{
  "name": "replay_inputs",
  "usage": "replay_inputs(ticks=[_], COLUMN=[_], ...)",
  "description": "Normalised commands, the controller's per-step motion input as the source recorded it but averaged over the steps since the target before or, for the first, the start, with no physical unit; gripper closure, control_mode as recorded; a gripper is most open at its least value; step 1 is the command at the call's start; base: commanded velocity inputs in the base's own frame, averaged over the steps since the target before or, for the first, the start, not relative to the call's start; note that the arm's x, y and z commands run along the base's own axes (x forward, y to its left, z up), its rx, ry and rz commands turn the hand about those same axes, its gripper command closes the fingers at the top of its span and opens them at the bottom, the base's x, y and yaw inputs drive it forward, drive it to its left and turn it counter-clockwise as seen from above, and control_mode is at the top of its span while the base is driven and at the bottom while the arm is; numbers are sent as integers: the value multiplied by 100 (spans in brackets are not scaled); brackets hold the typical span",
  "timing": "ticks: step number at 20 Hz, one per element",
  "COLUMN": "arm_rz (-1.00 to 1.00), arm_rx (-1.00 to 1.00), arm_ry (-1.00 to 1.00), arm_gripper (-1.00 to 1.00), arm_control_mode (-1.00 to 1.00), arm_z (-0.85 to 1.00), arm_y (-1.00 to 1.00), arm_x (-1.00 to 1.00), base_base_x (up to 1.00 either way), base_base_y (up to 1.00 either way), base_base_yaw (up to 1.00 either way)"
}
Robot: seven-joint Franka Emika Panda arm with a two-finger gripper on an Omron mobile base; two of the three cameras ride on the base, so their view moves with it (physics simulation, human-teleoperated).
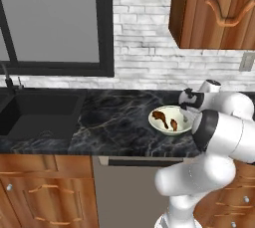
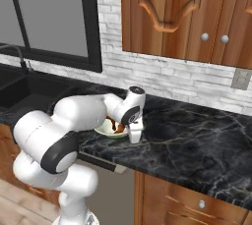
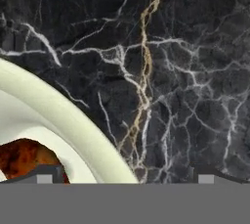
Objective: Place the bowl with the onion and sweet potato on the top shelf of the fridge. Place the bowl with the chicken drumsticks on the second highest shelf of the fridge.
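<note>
The pale cream bowl (image 1: 170,120) holding two reddish-brown chicken drumsticks (image 1: 165,119) sits on the black marble bench (image 1: 114,117). Our tool (image 3: 125,176) hangs wide open and empty, straddling the bowl's rim (image 3: 73,120): one tip inside, one outside.

bowl (image 1: 170,121): pale cream-green | chicken drumsticks (image 1: 166,119): reddish-brown, mottled orange and dark | counter (image 1: 119,117): black marble, white veins, one golden-tan vein | sink (image 1: 37,112): black | wall (image 1: 144,38): whitish-grey brick | cabinets (image 2: 182,13): reddish-brown wood, silver knobs | window frame (image 1: 105,28): black
</note>
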Motion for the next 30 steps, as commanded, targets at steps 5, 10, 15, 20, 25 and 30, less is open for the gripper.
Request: replay_inputs(ticks=[5,10,15,20,25,30], arm_rz=[17,5,0,-1,-7,-9], arm_rx=[0,-1,0,-4,-1,0], arm_ry=[0,0,-14,-30,-43,-42], arm_gripper=[100,100,100,100,100,100], arm_control_mode=[-100,-100,-100,-100,-100,-100], arm_z=[-24,-8,19,61,88,81], arm_y=[15,11,0,18,21,12], arm_x=[34,15,-24,-50,-77,-92], base_base_x=[0,0,0,0,0,0], base_base_y=[0,0,0,0,0,0], base_base_yaw=[0,0,0,0,0,0])
